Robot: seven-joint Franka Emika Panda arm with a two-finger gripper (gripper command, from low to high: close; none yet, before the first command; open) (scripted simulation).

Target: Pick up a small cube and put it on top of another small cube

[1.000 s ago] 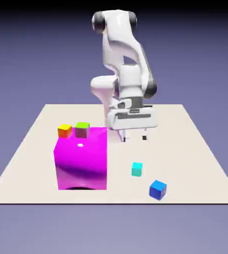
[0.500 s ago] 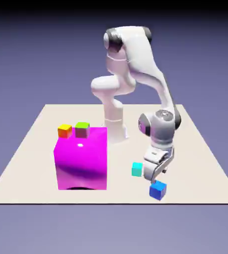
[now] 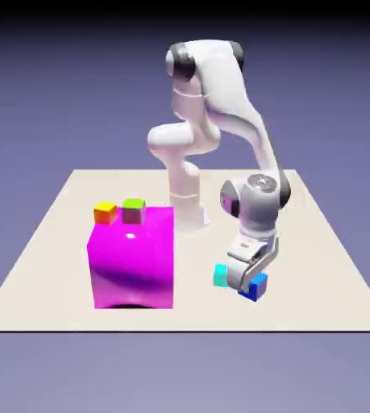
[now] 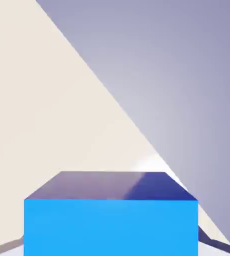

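Exterior view – four cubes: hand (image 3: 248, 284) grips one blue cube (image 3: 257, 287), beside one cyan cube (image 3: 220, 275)

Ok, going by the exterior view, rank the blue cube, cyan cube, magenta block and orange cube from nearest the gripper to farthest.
1. Blue cube: in the gripper.
2. Cyan cube: just to its left in that view.
3. Magenta block: farther left.
4. Orange cube: on the block's top left corner.

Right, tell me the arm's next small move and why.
Probably lift straight up. The gripper is shut on the blue cube, which sits low by the table, and the cyan cube right beside it would likely be knocked by any sideways slide.
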